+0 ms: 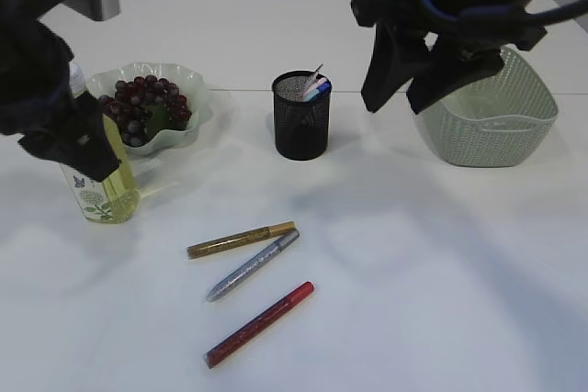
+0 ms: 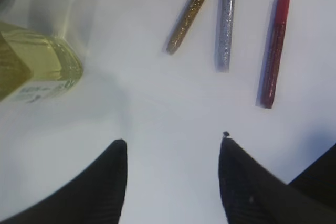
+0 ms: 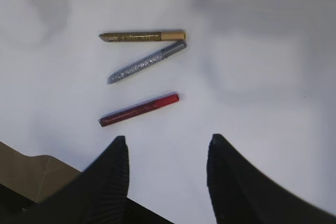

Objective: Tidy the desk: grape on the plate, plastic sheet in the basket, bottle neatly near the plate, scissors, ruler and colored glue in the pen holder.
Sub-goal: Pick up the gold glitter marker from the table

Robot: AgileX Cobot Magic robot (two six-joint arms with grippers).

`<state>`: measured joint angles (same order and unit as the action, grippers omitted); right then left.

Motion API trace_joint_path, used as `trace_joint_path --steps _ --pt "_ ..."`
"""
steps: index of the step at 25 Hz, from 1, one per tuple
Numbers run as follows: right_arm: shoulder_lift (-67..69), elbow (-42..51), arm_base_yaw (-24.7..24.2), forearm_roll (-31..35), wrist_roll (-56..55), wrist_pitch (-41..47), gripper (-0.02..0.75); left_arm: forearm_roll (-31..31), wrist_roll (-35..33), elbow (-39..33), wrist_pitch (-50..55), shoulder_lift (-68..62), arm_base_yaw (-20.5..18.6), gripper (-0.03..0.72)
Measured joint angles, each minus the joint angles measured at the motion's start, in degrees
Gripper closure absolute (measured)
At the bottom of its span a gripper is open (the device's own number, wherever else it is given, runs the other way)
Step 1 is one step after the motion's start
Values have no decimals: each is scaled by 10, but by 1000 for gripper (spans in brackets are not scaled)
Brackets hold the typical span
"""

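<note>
Both claws hung above the table, jaws spread and holding nothing: the left gripper (image 2: pixel 172 145) near the bottle (image 1: pixel 103 181), the right gripper (image 3: pixel 165 142) raised in front of the basket (image 1: pixel 487 121). Grapes (image 1: pixel 145 106) lay on the plate (image 1: pixel 197 98). The holder (image 1: pixel 301 117) stood between plate and basket with items inside. Gold (image 1: pixel 241 240), silver (image 1: pixel 253 265) and red (image 1: pixel 259 324) glue pens lay loose on the table (image 1: pixel 441 273), gold and silver caps almost touching

Brightly, evenly lit from above; soft, diffuse shadows across the white worktop (image 1: pixel 413 300). Mildly washed out in the wrist views, slightly blurred near the bottle (image 2: pixel 37 66). No harsh glare.
</note>
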<state>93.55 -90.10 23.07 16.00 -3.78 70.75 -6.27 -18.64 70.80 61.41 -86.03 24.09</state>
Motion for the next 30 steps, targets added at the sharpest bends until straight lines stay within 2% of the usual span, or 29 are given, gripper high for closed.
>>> trace_joint_path --steps 6,13,21,30 --pt "-57 89 0 -10 0 0 350 11 -12 116 28 -104 9 276" --pt "-117 176 0 -21 -1 0 350 49 -57 209 37 -215 64 276" --pt "-124 180 0 -39 -1 0 351 78 -80 218 33 -330 113 276" --pt "-124 180 0 -56 2 0 351 95 -81 220 -5 -389 122 276"
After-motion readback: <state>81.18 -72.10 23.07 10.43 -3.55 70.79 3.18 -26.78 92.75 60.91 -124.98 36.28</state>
